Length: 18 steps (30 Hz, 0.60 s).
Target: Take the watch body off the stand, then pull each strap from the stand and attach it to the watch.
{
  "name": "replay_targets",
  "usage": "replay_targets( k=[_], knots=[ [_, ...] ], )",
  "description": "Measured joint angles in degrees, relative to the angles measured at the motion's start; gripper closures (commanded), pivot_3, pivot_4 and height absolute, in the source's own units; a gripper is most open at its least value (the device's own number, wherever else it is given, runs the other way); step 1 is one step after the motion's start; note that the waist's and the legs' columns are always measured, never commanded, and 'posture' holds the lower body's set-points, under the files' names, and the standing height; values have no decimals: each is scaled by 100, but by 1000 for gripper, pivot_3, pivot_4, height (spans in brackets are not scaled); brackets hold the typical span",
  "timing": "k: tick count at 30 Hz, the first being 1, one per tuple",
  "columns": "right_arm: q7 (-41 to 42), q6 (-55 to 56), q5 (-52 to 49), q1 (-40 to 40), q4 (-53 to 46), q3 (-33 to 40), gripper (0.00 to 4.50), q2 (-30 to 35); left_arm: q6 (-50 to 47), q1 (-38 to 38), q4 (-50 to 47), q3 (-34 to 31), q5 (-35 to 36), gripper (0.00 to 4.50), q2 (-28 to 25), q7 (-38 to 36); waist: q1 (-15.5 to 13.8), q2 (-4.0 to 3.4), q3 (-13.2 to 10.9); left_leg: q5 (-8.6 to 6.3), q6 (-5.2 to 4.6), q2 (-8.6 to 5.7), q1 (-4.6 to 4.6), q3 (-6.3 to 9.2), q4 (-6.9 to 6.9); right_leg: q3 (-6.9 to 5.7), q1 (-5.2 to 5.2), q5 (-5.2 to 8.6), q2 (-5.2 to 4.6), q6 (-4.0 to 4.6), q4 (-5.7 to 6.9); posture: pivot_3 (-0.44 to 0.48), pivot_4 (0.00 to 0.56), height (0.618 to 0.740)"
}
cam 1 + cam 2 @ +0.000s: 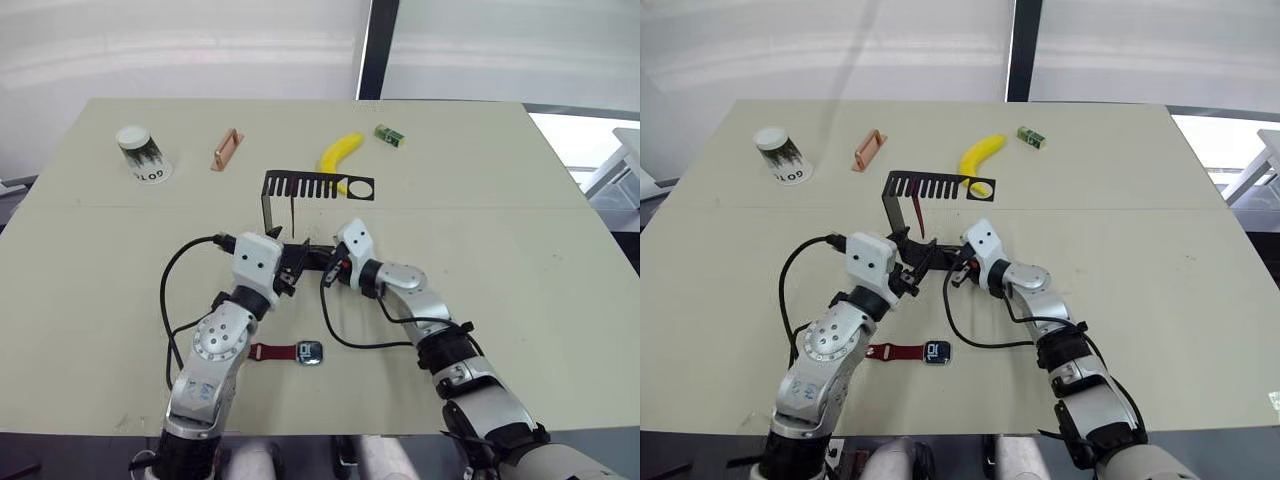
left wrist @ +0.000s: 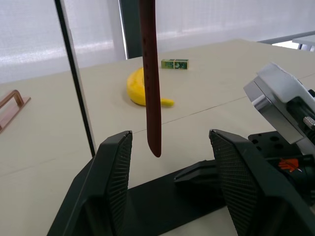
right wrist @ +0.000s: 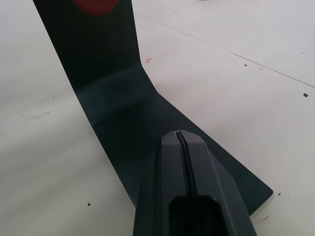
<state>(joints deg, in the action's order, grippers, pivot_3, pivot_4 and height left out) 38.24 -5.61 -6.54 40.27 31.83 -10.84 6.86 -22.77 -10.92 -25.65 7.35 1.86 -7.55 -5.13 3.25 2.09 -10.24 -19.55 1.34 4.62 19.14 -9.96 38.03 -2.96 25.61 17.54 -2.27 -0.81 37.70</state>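
Note:
The black stand (image 1: pixel 300 187) is upright mid-table, and one maroon strap (image 1: pixel 918 215) hangs from its comb arm. In the left wrist view that strap (image 2: pixel 149 73) dangles just beyond my left gripper (image 2: pixel 170 137), which is open, a finger on either side of the strap's tip. My right gripper (image 3: pixel 183 147) is shut and rests on the stand's flat base (image 3: pixel 108 73), with nothing visible between its fingers. The watch body (image 1: pixel 310 352) lies flat on the table nearer to me, with the other strap (image 1: pixel 270 351) attached on its left side.
Along the far side of the table are a white cup (image 1: pixel 143 155), a copper-coloured handle (image 1: pixel 227 150), a banana (image 1: pixel 340 153) just behind the stand, and a small green box (image 1: pixel 389 136). Black cables (image 1: pixel 170 290) loop beside both arms.

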Motion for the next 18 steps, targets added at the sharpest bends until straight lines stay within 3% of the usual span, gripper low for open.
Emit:
replay_targets(
  k=[18],
  knots=[
    [1,-64,5,1,-28,-9,4500,-16,800,-655,1231,-6,-181,1787,282,41,-5,1,1,2,0,0,-1,-1,0,-2,0,0,-1,0,1,0,150,729]
  ],
)
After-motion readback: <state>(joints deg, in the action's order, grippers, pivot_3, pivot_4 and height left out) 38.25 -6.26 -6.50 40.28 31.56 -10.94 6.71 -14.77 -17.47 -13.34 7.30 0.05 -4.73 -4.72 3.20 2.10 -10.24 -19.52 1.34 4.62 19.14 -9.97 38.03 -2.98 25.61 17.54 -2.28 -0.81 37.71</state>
